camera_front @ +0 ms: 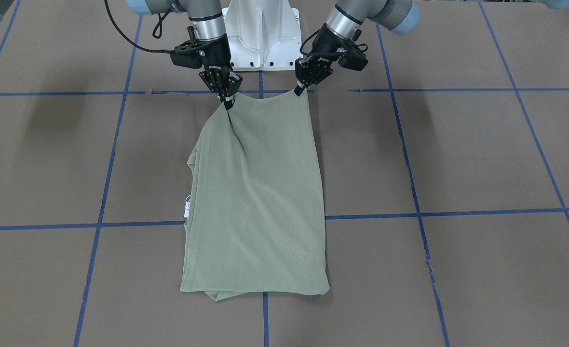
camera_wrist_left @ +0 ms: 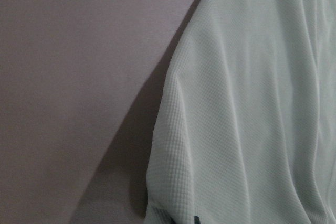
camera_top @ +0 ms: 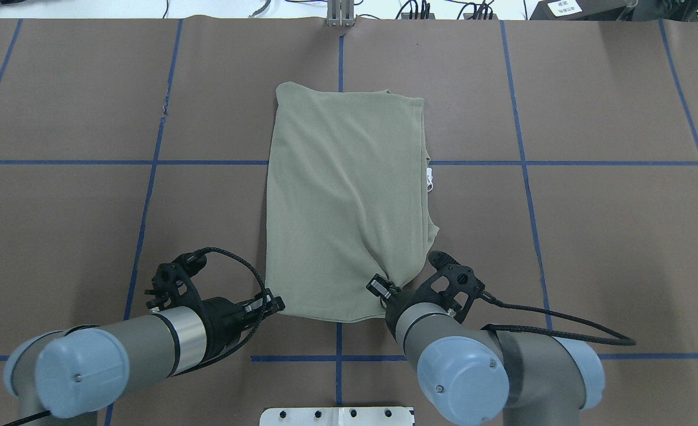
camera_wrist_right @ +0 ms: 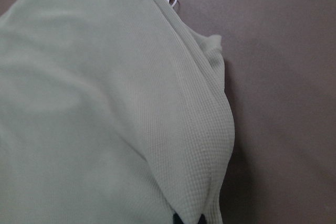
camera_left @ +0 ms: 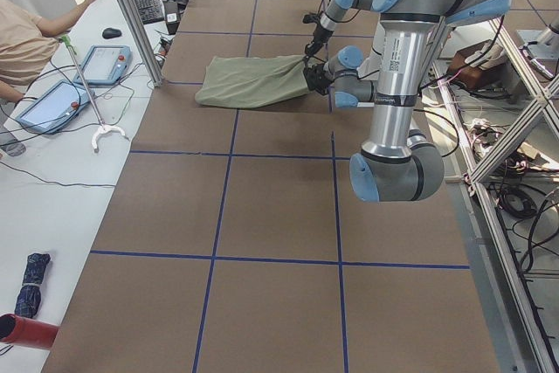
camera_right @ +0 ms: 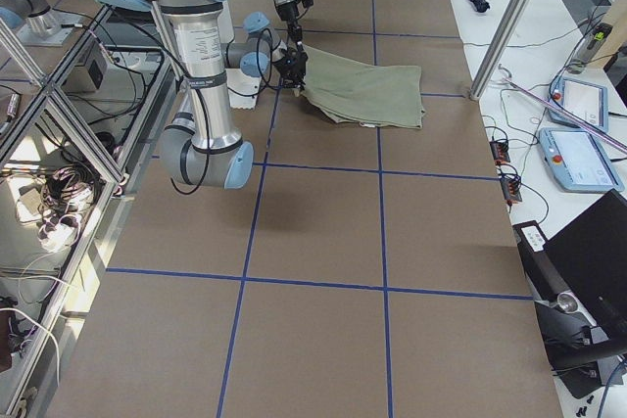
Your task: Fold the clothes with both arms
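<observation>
A brown table (camera_top: pixel 59 225) crossed by blue tape lines (camera_top: pixel 89 161) fills the overhead view. At lower left, the left gripper (camera_top: pixel 275 305) is pinched tight on the near left corner of the shirt (camera_top: pixel 343 195). The sage-green shirt lies folded into a long rectangle at the frame's centre, reaching from the grippers to the upper middle. Its near edge sags between the two held corners. A white hang tag (camera_top: pixel 430 179) peeks out at its right edge. Just right of lower centre, the right gripper (camera_top: pixel 378 290) is clamped on the near right corner, where the fabric creases.
</observation>
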Motion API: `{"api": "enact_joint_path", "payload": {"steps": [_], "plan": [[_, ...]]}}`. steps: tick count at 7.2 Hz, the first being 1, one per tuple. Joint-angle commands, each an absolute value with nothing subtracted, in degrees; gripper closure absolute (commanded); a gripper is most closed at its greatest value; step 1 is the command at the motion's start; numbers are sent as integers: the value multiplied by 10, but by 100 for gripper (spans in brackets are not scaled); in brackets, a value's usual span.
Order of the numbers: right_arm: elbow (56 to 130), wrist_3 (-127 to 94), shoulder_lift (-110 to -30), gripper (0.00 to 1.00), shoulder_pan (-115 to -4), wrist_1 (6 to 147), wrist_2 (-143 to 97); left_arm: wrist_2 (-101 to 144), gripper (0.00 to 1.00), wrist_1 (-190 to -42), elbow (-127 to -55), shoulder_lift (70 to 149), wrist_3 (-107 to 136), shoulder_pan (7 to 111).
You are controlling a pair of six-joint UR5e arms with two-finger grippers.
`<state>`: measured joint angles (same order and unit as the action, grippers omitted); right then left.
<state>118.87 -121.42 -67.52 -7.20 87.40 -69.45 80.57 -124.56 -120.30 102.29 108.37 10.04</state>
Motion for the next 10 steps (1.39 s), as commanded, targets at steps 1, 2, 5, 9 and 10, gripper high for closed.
{"api": "enact_joint_path", "payload": {"steps": [1, 2, 5, 9, 10], "plan": [[1373, -1215, -672, 100, -41, 1049, -705, 858, 100, -1050, -1406, 1024, 1074, 100], [1402, -1213, -659, 100, -40, 1086, -714, 880, 100, -1007, -1445, 1028, 1074, 100], [1293, -1165, -611, 100, -83, 1077, -715, 880, 100, -1005, -1332, 1082, 1023, 134], [1118, -1095, -605, 100, -175, 918, -764, 878, 100, -1043, -1140, 1137, 956, 219], [1105, -1091, -604, 100, -184, 911, -766, 879, 100, -1046, -1135, 1148, 936, 238]]}}
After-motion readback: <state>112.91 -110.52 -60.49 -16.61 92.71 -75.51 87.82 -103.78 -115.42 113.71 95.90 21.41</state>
